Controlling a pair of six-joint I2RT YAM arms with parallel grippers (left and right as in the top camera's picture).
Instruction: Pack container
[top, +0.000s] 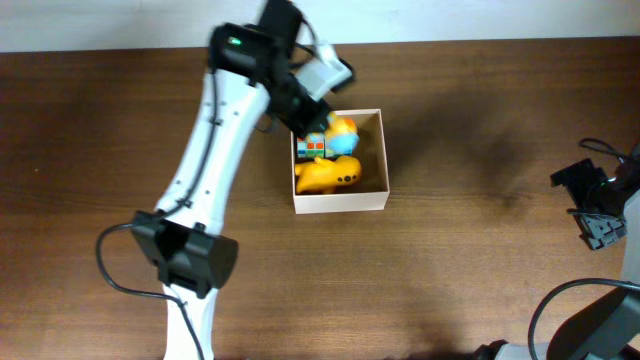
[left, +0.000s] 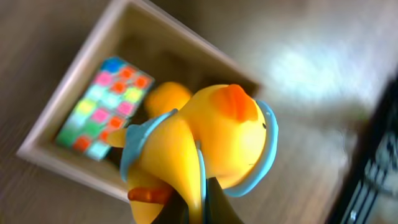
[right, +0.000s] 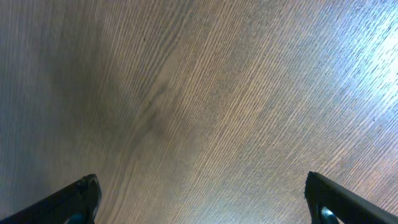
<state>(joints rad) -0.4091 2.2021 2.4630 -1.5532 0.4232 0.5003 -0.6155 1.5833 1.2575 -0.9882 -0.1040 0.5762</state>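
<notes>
The container (top: 340, 200), a square cream-walled box, sits mid-table. In it lie a multicoloured square-patterned block (top: 314, 146) and a yellow toy (top: 330, 174). My left gripper (top: 322, 122) is shut on a yellow duck with blue trim (top: 343, 135) and holds it over the box's back part. In the left wrist view the duck (left: 211, 143) fills the middle, pinched between the dark fingers (left: 208, 208), with the container (left: 62, 106), the block (left: 104, 107) and a yellow toy (left: 166, 96) beyond. My right gripper (top: 600, 205) is open and empty over bare wood (right: 202, 199).
The brown wooden table (top: 480, 120) spreads all round the box. The left arm's white links (top: 200, 170) cross the table's left half from the front edge. A pale wall strip runs along the back edge.
</notes>
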